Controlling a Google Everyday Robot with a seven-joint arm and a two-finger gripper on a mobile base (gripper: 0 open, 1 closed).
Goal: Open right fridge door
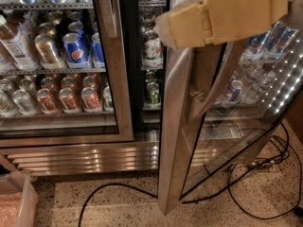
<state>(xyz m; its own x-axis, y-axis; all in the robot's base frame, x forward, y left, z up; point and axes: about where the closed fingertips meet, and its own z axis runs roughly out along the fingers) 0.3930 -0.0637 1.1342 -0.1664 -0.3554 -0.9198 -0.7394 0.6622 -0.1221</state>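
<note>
The right fridge door (176,126) stands swung outward toward me, its brushed steel edge reaching down to the floor. Its long vertical steel handle (214,86) runs along the glass panel, through which cans and a lit LED strip show. My gripper (222,14), a tan blocky housing, sits at the top of the view, in front of the upper part of that door and its handle. Where it meets the handle is hidden behind the housing. In the gap between the doors, green cans (152,91) show on the shelves inside.
The left glass door (113,79) is closed, with blue Pepsi and orange cans behind it. Black cables (255,174) trail over the speckled floor under and right of the open door. A clear plastic bin (16,200) sits at bottom left. A steel vent grille (85,157) runs below.
</note>
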